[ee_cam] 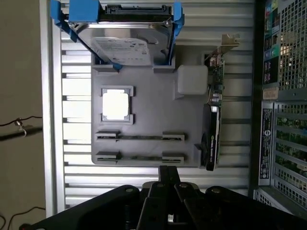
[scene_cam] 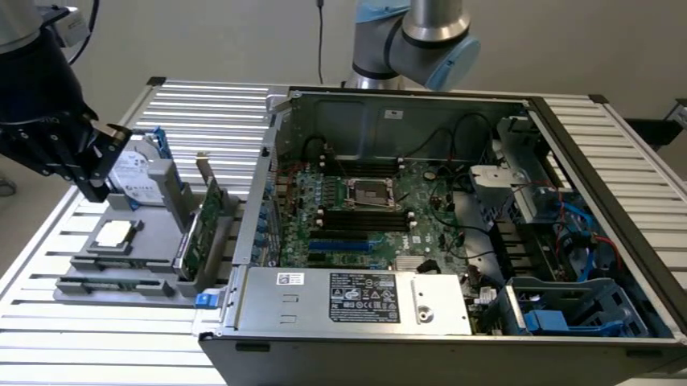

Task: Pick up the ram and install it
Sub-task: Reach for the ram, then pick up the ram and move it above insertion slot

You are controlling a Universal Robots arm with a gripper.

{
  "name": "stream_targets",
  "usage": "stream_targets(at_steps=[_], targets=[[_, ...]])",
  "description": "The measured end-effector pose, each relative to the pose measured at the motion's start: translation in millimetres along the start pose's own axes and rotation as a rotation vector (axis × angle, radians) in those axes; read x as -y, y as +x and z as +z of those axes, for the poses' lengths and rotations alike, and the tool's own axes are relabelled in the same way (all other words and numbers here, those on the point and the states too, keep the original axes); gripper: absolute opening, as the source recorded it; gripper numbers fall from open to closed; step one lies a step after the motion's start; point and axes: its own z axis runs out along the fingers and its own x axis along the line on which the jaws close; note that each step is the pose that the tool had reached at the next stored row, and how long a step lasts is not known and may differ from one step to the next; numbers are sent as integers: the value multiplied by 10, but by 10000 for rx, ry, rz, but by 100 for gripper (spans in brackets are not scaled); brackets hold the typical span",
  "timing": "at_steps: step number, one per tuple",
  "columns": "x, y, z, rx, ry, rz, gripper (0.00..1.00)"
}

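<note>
One hard drive (scene_cam: 137, 173) stands just beside the closed pincer (ee_cam: 168, 172).

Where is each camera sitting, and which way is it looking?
Wrist view: sits on the arm's wrist, looking down past the shut gripper at the grey tray on the slatted table.
Exterior view: sits off the arm, high up, looking down into the open computer case; the arm's joint and the gripper show.
Shared: the tray, its hard drive, square chip and green card, plus the case's side.

Grey tray (ee_cam: 153, 115), blue drive caddy (ee_cam: 177, 24), green card (scene_cam: 196, 229), black pincer (ee_cam: 168, 173)
</note>
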Motion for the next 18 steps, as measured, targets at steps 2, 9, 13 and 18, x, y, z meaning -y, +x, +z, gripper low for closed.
stream_targets(at_steps=[2, 9, 13, 18], targets=[[0, 0, 0, 0, 2, 0, 11], [0, 2, 0, 0, 2, 0, 11], [0, 2, 0, -1, 2, 0, 11], [2, 31, 25, -10, -112, -164, 11]])
